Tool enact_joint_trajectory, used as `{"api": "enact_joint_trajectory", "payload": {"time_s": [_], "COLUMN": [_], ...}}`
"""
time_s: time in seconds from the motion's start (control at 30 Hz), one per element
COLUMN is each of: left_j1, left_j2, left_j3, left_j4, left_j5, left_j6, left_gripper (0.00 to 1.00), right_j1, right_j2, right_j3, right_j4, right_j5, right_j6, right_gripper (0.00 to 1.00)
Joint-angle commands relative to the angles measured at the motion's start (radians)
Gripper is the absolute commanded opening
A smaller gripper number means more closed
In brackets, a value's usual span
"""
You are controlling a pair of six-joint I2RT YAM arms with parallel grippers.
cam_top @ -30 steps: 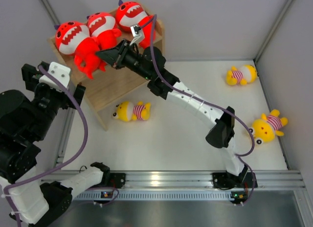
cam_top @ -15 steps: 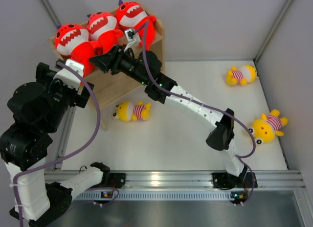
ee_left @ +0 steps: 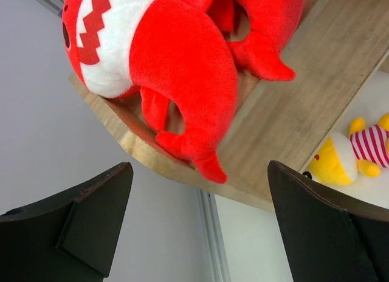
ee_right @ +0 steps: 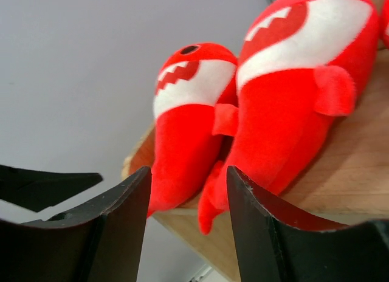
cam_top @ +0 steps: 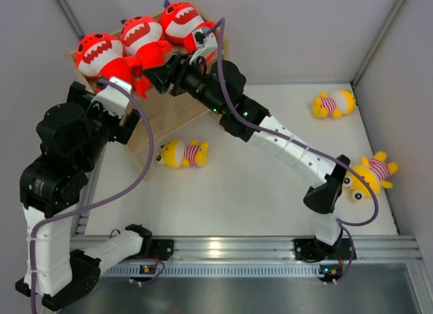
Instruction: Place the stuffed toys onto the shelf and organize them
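r fingers (ee_right: 115,227), clenched a sec ago at tail of mid shark (cam_top: 143,42), now parted & empty. all 3 sharks on shelf (cam_top: 179,114) top. l fingers (ee_left: 91,215) wide, empty. 3 yellow dolls (cam_top: 183,153) still on counter (cam_top: 237,192), two near right edge.

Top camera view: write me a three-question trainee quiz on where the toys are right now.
1. How many red sharks sit on top of the shelf?
2. The yellow doll nearest the shelf lies: A on the top board, B on the white table beside the shelf, C on the lower tier.
3. True or false: the left arm's jaws are shut on a shark.

Key: 1 three; 2 B; 3 false, they stand wide open with nothing between them.
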Motion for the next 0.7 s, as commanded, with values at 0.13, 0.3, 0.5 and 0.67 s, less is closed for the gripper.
{"api": "enact_joint_trajectory", "payload": {"time_s": [0.13,0.3,0.5,0.67], "left_j1": [0.002,0.008,0.010,0.010], "left_j2": [-0.023,-0.043,-0.051,-0.054], "left_j3": [-0.006,-0.012,-0.028,-0.029], "left_j4": [0.078,0.074,0.076,0.076], "left_j5": [-0.018,0.007,0.018,0.018], "left_j6": [-0.001,-0.006,-0.003,-0.001], "left_gripper": [0.99,0.99,0.99,0.99], "right_j1": [-0.019,-0.020,-0.025,-0.037], "right_j2": [0.083,0.114,0.126,0.114], "right_j3": [0.079,0.096,0.121,0.130], "right_j4": [-0.100,-0.091,-0.102,-0.120], "right_j5": [0.161,0.187,0.274,0.351], "right_j6": [-0.064,-0.075,-0.110,-0.167], "right_gripper": [0.57,0.55,0.50,0.50]}}
